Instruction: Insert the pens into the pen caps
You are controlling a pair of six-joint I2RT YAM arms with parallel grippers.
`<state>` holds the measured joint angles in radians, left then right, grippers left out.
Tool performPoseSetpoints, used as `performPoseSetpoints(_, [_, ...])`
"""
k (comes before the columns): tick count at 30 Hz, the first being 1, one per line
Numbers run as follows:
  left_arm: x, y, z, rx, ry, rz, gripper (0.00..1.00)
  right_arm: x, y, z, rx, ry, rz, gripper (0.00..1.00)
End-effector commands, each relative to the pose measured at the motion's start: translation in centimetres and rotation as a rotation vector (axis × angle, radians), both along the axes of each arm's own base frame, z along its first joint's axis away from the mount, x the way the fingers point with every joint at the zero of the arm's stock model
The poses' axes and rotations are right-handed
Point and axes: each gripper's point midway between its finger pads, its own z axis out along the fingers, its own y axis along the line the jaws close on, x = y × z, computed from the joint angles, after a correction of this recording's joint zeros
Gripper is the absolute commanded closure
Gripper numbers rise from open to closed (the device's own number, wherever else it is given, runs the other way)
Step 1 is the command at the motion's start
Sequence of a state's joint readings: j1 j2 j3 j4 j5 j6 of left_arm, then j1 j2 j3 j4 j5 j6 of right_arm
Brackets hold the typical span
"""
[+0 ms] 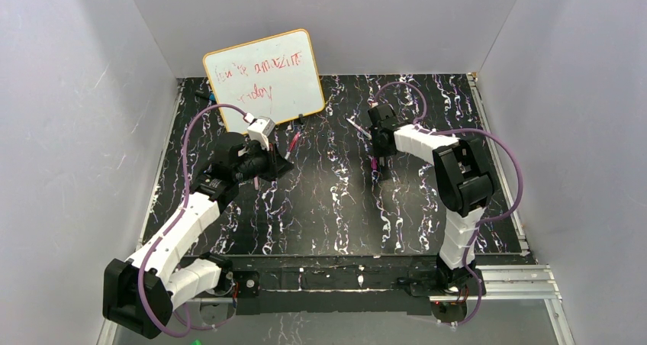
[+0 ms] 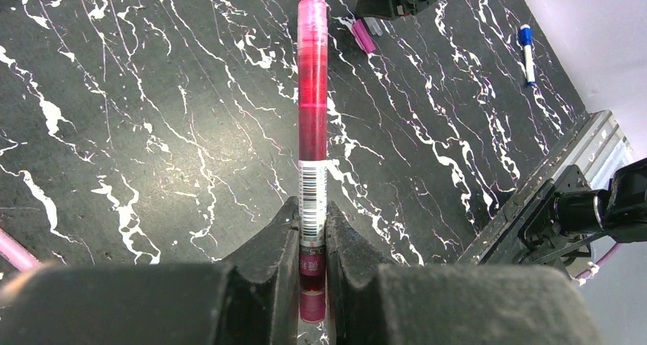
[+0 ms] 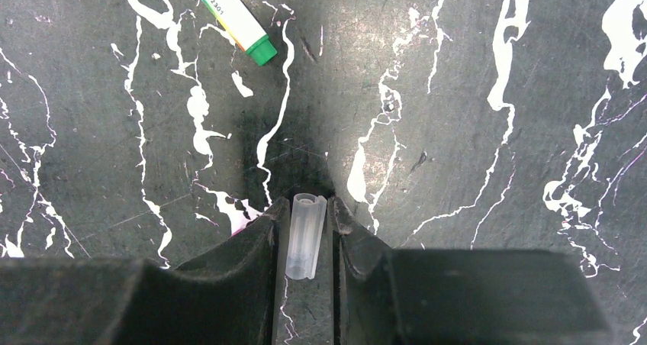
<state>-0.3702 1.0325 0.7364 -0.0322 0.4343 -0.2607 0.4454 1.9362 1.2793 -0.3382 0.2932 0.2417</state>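
Left pincer [image 2: 312, 207] clamps the pink-red plastic pen [image 2: 312, 93] at its tail; likely light, stiff, slick; right pincer [image 3: 304, 207] narrow around stubby translucent plastic cap [image 3: 305, 238], grip unclear

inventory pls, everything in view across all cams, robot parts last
pink-red pen: 1, translucent pink-red, clamped in the left jaws
white pen: 1, white with a green end, lying on the table beyond the right gripper
clear cap: 1, translucent, between the right jaws
magenta cap: 1, magenta, on the table beside the right gripper
blue-tipped marker: 1, white and blue, on the table near the wall
whiteboard: 1, white with red writing, propped at the back left
table: 1, black with white veins
left gripper: 1, black, shut on the pink-red pen
right gripper: 1, black, jaws either side of the clear cap, slim gaps showing
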Motion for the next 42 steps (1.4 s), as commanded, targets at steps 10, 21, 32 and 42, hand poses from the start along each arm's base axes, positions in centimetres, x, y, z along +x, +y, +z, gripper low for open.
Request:
performPoseSetpoints(10, [-0.1, -0.5, 1.6, -0.010, -0.034, -0.035, 1.00, -5.4, -1.5, -4.1, -0.028, 0.177, -0.024, 0.66])
performPoseSetpoints(21, [-0.2, -0.5, 1.5, -0.009, -0.033, -0.036, 1.00, -5.4, -1.1, -4.3, -0.017, 0.187, -0.017, 0.82])
performPoseSetpoints(32, [-0.1, -0.5, 1.4, -0.006, -0.032, -0.032, 1.00, -4.8, -0.8, -3.5, -0.005, 0.164, -0.014, 0.86])
performPoseSetpoints(42, [-0.2, -0.7, 0.9, -0.005, -0.012, -0.044, 1.00, -0.9, 2.9, 7.8, 0.212, -0.129, 0.075, 0.88])
